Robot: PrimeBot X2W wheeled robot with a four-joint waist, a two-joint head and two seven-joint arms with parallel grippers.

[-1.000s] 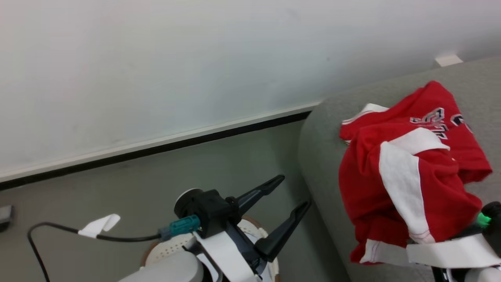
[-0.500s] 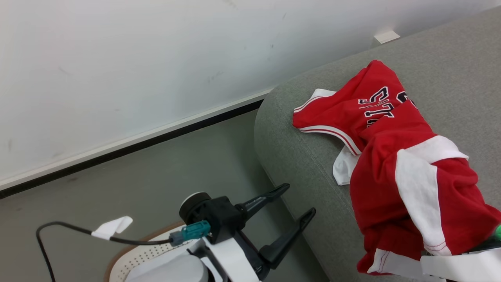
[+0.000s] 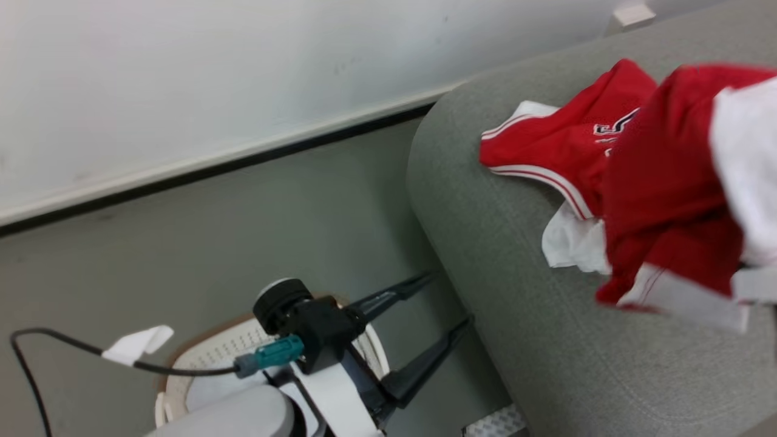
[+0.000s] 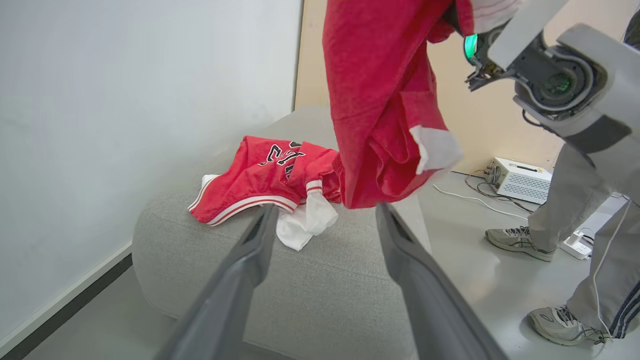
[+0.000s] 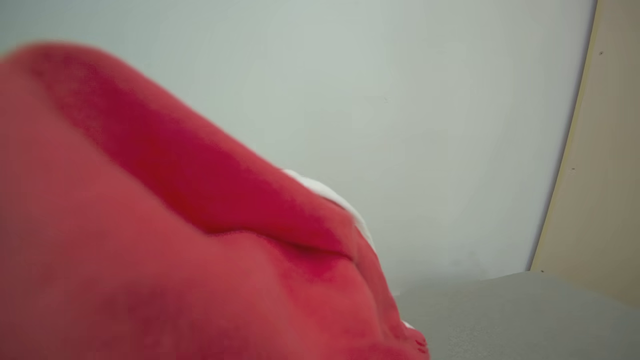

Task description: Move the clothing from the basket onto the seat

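A red jersey with white striped trim lies on the grey seat, a white fabric piece beside it. In front of them hangs a second red garment, blurred. In the left wrist view this garment hangs from my right gripper, whose fingers are buried in the cloth next to its wrist. My left gripper stands open and holds nothing, low beside the seat's end, above the off-white basket. The red cloth covers the lower left of the right wrist view.
A white wall with a dark skirting line runs behind the grey floor. A black cable with a white tag trails at the left. A person's legs and shoes stand beyond the seat, near a white box.
The head camera has shifted. The held red garment has risen and swung in over the seat, toward the jersey lying there. My left gripper stays open above the basket.
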